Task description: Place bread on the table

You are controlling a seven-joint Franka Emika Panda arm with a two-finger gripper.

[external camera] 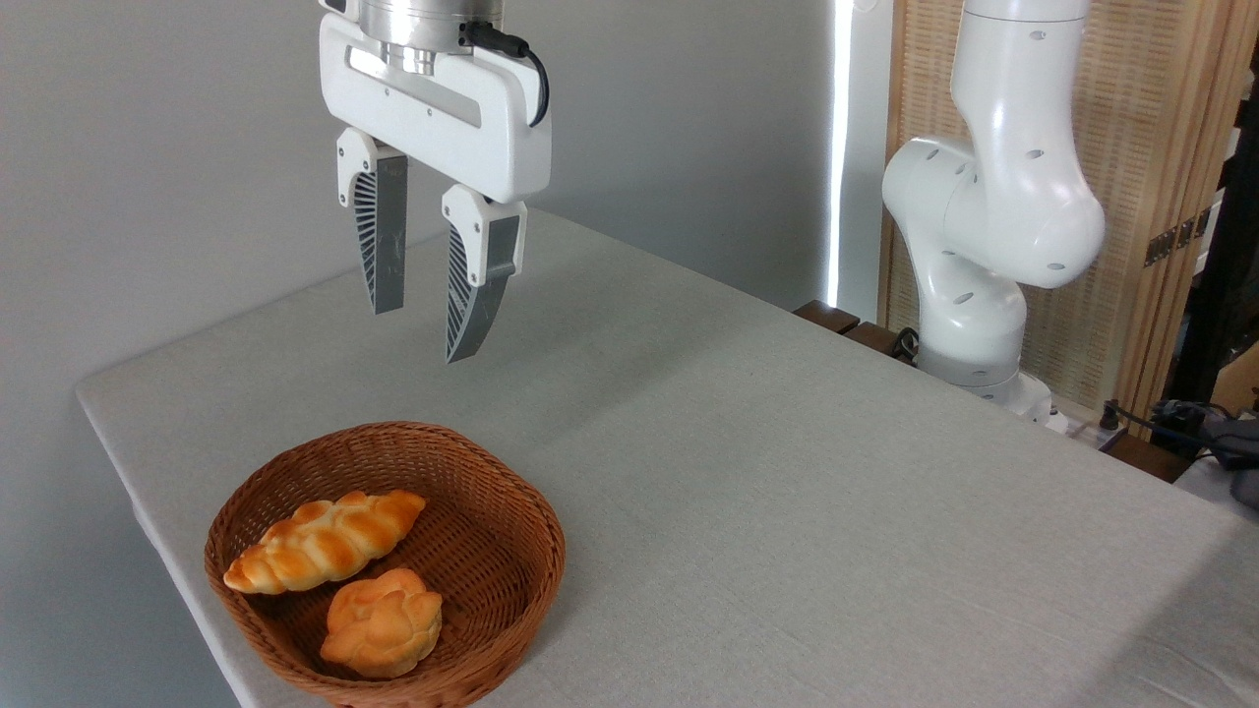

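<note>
The bread [325, 542], a long braided golden-orange loaf with tapered ends, lies inside a brown wicker basket [511, 511] at the lower left of the light grey table [787, 492]. My gripper [428, 332] hangs high above the table, up and a little to the right of the basket, well apart from the loaf. Its two ribbed fingers [379, 236] point down, open, with nothing between them.
A small round knotted bun [382, 623] sits in the basket just in front of the loaf. The arm's white base [984, 226] stands beyond the table's far right edge. The table's left edge runs close to the basket.
</note>
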